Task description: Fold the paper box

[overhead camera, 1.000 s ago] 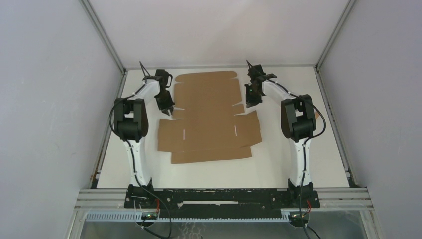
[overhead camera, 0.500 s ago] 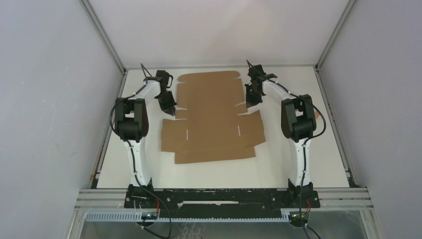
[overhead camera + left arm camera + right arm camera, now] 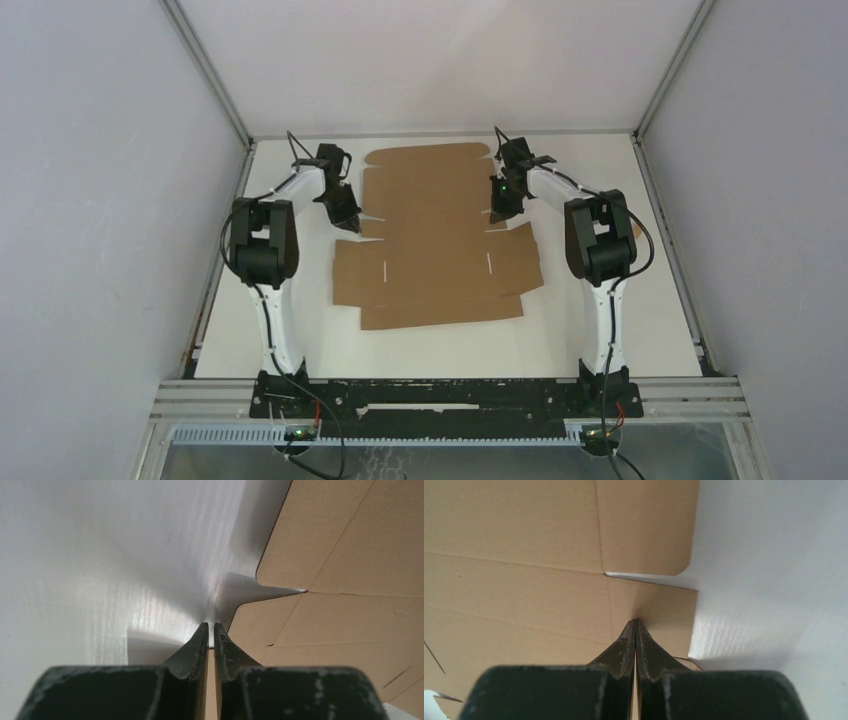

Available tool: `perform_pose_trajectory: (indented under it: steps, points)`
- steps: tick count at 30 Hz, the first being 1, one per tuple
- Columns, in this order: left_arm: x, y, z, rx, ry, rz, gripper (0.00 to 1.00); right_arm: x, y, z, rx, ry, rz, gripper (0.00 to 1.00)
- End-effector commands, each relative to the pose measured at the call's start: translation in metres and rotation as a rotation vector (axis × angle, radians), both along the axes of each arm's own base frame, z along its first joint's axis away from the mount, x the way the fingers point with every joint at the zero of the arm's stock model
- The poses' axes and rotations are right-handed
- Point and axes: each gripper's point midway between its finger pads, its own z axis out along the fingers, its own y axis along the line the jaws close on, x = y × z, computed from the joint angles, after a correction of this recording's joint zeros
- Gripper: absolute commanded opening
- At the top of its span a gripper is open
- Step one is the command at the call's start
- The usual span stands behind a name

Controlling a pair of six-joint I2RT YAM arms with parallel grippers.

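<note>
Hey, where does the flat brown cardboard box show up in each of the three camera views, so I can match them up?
Top external: the flat brown cardboard paper box lies mid-table, between the two arms.
Left wrist: the box fills the right side of the picture.
Right wrist: the box fills the left and centre.
Shared landmark: the white tabletop bordering the box.

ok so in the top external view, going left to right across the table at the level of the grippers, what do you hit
left gripper → the paper box → right gripper
</note>
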Motion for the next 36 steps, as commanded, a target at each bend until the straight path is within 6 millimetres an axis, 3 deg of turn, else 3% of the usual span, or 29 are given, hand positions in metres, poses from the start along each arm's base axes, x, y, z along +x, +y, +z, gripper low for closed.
perform_pose_trajectory:
  steps: [1,4,10,19,23,36]
  points:
    - [0.009,-0.015,0.034,-0.074,-0.1,-0.006,0.11,0.008,0.013,0.039,0.094,-0.103,0.013,0.06]
    - [0.008,-0.014,0.039,-0.079,-0.124,-0.002,0.11,0.008,0.006,0.05,0.123,-0.128,-0.006,0.08]
    - [0.011,-0.017,0.041,-0.1,-0.138,0.002,0.11,0.01,-0.026,0.064,0.1,-0.163,-0.075,0.1]
    - [0.012,-0.019,0.043,-0.109,-0.148,0.002,0.1,0.008,-0.083,0.04,-0.062,-0.117,-0.192,0.11]
    - [0.013,-0.021,0.045,-0.113,-0.153,0.001,0.1,0.006,-0.085,0.026,-0.081,-0.086,-0.191,0.11]
    - [0.014,-0.034,0.051,-0.124,-0.167,-0.019,0.09,0.011,-0.056,-0.002,-0.086,-0.038,-0.123,0.1]
